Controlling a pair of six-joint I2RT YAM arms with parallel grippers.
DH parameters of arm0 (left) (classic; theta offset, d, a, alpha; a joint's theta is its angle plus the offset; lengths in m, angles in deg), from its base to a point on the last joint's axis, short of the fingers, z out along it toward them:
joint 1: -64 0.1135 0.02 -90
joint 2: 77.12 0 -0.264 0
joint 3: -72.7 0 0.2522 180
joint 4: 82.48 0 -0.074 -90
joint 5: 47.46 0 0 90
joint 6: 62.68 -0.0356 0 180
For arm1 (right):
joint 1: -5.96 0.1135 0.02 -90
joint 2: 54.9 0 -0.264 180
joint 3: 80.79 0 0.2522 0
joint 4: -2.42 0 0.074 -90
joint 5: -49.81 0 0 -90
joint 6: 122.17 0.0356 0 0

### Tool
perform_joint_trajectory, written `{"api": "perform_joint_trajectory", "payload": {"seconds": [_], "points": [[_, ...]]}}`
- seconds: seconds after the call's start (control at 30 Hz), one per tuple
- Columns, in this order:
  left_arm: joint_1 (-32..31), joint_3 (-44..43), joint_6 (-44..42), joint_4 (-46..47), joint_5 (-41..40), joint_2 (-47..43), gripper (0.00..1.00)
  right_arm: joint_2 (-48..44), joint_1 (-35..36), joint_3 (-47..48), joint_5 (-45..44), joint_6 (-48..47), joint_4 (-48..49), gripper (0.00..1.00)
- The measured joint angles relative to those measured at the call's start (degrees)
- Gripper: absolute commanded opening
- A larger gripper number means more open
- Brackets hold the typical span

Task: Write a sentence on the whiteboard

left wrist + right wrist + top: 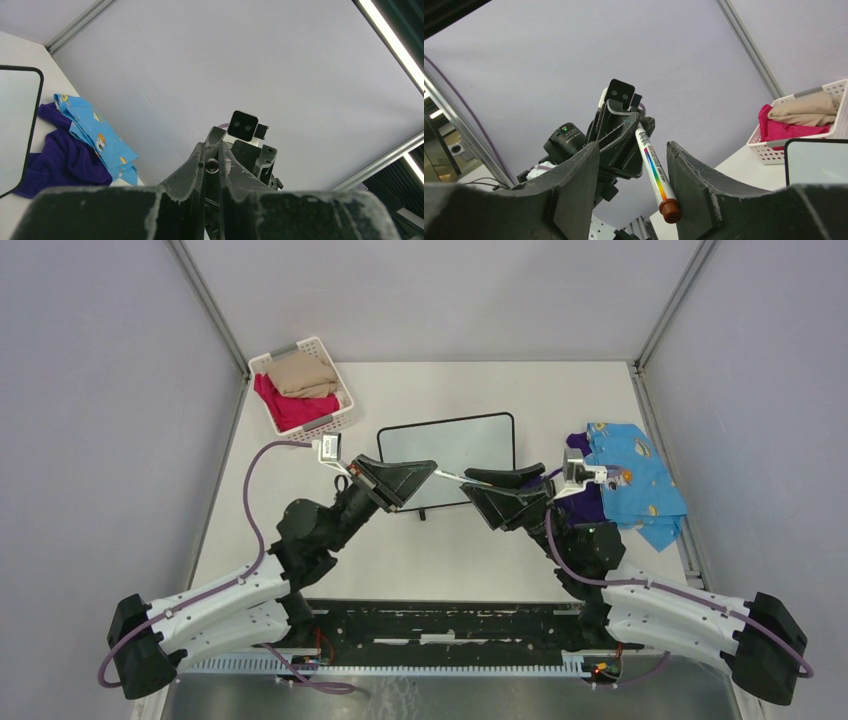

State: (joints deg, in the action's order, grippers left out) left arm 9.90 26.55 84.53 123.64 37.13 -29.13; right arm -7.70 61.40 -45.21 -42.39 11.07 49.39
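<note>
The whiteboard lies blank at the table's middle, also showing in the left wrist view and the right wrist view. Above its near edge my left gripper is shut on a white marker with a rainbow stripe, which points toward the right arm. In the right wrist view the marker passes between my right gripper's open fingers. It rests close against the right-hand finger, and its brown cap faces the camera. In the left wrist view, the left gripper shows shut, with the marker's end between its fingers.
A white slatted basket with beige and pink cloths sits at the back left. A blue patterned cloth over a purple cloth lies right of the whiteboard. Grey walls enclose the table.
</note>
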Motion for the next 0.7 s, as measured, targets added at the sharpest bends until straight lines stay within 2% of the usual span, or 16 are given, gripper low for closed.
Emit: {"api": "perform_joint_trajectory", "payload": {"seconds": [0.2,0.4,0.6,0.7], "points": [[-0.1,0.0,0.0,-0.5,-1.3,-0.6,0.02,2.3,-0.4,0.6,0.0,2.1,1.8,0.44],[-0.3,0.0,0.0,-1.2,-2.1,-1.4,0.02,3.5,-0.4,1.5,0.2,3.5,2.1,0.44],[-0.3,-0.6,0.0,-2.4,-2.0,-1.8,0.02,3.5,-0.6,2.4,0.5,3.7,0.7,0.30],[-0.3,-1.1,0.0,-2.7,-2.0,-1.9,0.02,3.6,-0.8,2.8,1.1,4.0,0.4,0.26]]}}
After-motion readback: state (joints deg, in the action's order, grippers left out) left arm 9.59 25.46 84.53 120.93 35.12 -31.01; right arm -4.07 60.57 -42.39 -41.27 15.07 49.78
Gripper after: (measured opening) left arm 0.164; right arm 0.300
